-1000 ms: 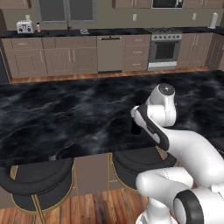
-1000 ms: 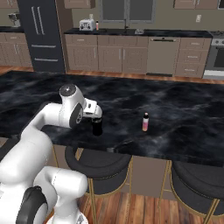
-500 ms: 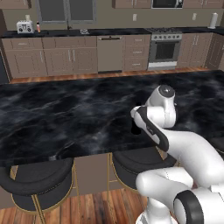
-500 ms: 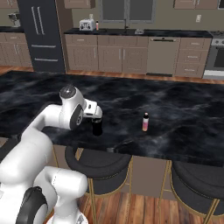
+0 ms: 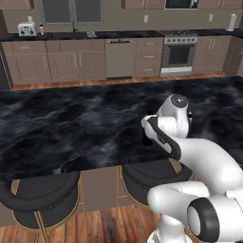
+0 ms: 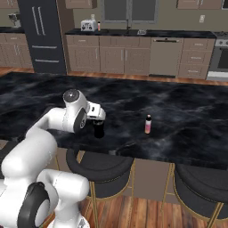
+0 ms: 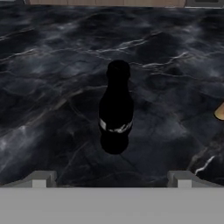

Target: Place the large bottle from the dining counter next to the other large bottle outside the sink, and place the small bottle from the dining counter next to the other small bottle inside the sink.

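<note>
The large bottle point(image 7: 116, 109), black and glossy with a narrow neck, stands upright on the black marble dining counter point(image 7: 52, 65). My gripper point(image 7: 113, 179) is open, its fingertips point(image 7: 43, 178) wide apart, with the bottle ahead and untouched. From the right base view my gripper point(image 6: 97, 116) hovers just above the large bottle point(image 6: 99, 130). In the left base view my arm hides most of the large bottle point(image 5: 148, 139). The small bottle point(image 6: 148, 124), pink with a dark cap, stands to its right and shows at the hand view's edge point(image 7: 220, 111). The sink's basin is too far away to make out.
Round black stools point(image 6: 100, 165) on gold legs stand under the dining counter's near edge. Across the floor runs a worktop point(image 6: 178, 33) with a toaster point(image 6: 90, 24) and a pink-orange bottle point(image 6: 99, 26) beside it. A dark fridge point(image 6: 42, 38) stands at the far left.
</note>
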Available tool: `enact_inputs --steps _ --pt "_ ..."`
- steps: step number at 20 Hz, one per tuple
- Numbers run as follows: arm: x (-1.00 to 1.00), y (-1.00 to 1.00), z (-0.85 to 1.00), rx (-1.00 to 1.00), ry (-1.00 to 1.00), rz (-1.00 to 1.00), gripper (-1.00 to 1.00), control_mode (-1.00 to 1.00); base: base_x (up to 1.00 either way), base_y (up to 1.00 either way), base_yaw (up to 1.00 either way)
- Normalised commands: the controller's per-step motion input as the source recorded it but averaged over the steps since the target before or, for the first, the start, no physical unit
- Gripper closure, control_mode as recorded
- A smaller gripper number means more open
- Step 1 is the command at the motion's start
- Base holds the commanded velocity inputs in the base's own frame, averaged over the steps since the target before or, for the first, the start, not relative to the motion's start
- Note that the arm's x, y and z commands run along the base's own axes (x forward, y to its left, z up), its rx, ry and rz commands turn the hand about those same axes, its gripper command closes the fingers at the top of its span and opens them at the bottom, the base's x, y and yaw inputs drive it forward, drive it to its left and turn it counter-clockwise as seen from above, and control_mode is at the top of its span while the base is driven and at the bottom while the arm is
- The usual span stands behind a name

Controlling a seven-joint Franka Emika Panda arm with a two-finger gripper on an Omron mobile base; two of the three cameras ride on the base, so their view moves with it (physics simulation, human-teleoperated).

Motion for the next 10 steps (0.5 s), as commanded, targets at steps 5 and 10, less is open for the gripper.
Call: enact_inputs --steps 5,10 --pt "0.28 0.0 0.0 0.0 0.0 0.0 -1.0 -1.0 0.0 0.0 0.0" --pt "0.26 0.0 -0.1 0.0 0.0 0.0 -1.0 -1.0 0.0 0.0 0.0"
